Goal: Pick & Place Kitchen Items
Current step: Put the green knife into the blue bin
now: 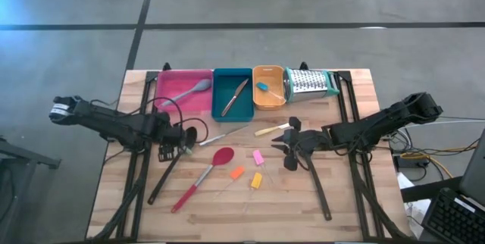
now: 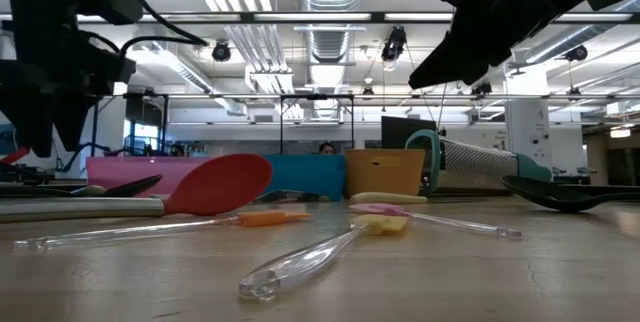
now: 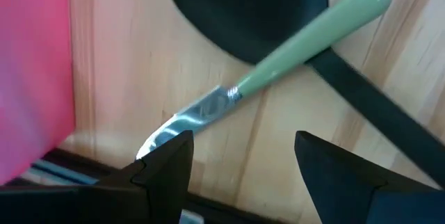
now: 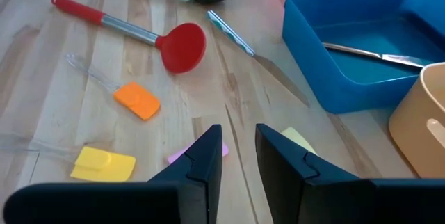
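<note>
The left tool (image 3: 240, 165) hangs with its fingers wide apart and empty, just above the blade end of a green-handled knife (image 3: 278, 67) that lies across the bowl of the black ladle (image 3: 243, 8). From here the main risk is that a closing grasp catches the thin blade instead of the handle. The blade looks flat against the table (image 1: 303, 206), so the fingers may skid over it, or pinch it and drag the ladle along, since the two touch. The pink tray (image 1: 182, 89) sits just beside this spot, and a careless descent could knock its wall.

The right tool (image 4: 240, 158) hovers with its fingers narrow and holding nothing, over the small pieces in the middle of the table. A pink piece (image 4: 198, 152) and a pale yellow piece (image 4: 299, 138) peek out on either side of its fingers. With so small a gap, coming down on either one would likely push it flat or shove it aside; it probably has to widen first.

Farther out lie the red spoon (image 1: 204, 172), an orange spatula (image 4: 135, 99) and a yellow spatula (image 4: 104, 165), all close enough together to be nudged. Beyond them, the blue tray (image 1: 231, 92) already holds a knife, and the orange tray (image 1: 269, 85) a small blue piece.
</note>
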Available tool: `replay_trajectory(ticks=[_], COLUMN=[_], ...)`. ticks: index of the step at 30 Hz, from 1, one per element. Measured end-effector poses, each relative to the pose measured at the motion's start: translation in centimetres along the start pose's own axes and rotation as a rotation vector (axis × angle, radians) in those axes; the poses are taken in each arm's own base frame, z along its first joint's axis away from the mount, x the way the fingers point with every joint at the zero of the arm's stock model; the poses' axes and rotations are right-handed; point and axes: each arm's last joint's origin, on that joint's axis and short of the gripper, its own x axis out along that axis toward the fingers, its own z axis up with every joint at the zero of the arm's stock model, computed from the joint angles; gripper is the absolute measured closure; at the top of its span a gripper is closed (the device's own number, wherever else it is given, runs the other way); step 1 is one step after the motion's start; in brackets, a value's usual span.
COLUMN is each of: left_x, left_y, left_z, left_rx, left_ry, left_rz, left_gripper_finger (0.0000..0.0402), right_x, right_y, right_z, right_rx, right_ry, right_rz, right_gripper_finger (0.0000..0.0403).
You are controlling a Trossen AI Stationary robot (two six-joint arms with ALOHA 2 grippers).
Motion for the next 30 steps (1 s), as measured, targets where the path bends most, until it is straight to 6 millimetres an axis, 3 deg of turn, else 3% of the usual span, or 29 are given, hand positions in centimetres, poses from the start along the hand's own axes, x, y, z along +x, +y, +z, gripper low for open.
replay_trajectory(ticks=[4,12,23,30], left_x=[0.1,1.1,3.4,4.2], left_y=[-0.1,-0.8,-1.2,-0.9], left_z=[0.3,1.7,3.0,3.8], left_rx=[0.032,-0.113,0.001,0.011], left_ry=[-0.012,0.070,0.219,0.207], left_rz=[-0.005,0.002,0.072,0.061], left_gripper_finger=[0.0147,0.0147,0.0147,0.0147], right_x=[0.0,0.0,0.0,0.0], right_y=[0.0,0.0,0.0,0.0], right_z=[0.0,0.0,0.0,0.0], right_rx=[0.000,0.000,0.000,0.000], right_ry=[-0.003,-0.004,-0.004,-0.004], right_rz=[0.001,0.001,0.001,0.001], right_gripper_finger=[0.0330,0.0321,0.0316,0.0329])
